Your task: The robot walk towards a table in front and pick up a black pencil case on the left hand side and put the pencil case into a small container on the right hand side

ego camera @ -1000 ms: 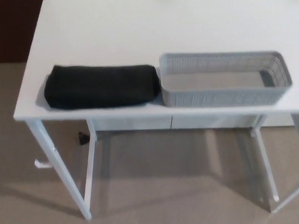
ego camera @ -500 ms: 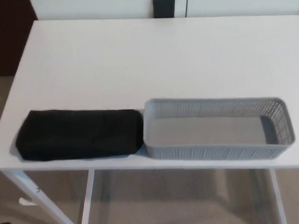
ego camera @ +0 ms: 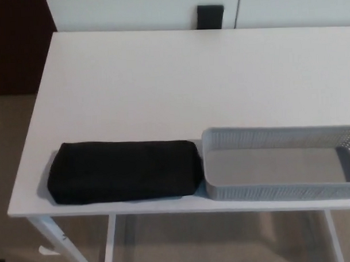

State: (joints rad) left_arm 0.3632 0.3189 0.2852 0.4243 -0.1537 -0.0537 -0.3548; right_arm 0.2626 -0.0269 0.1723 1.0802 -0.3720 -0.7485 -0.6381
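The black pencil case [ego camera: 123, 171] is seen lying flat near the front edge of the white table [ego camera: 179, 79], on the left, its right end touching or just beside the grey container [ego camera: 280, 190], which holds nothing. Neither of the 2 hands is in view, so their state cannot be told. Pick-up and placing are judged not yet done.

A black pencil case [ego camera: 123, 171] lies just beside a grey container [ego camera: 283, 190] on a white table [ego camera: 162, 79].
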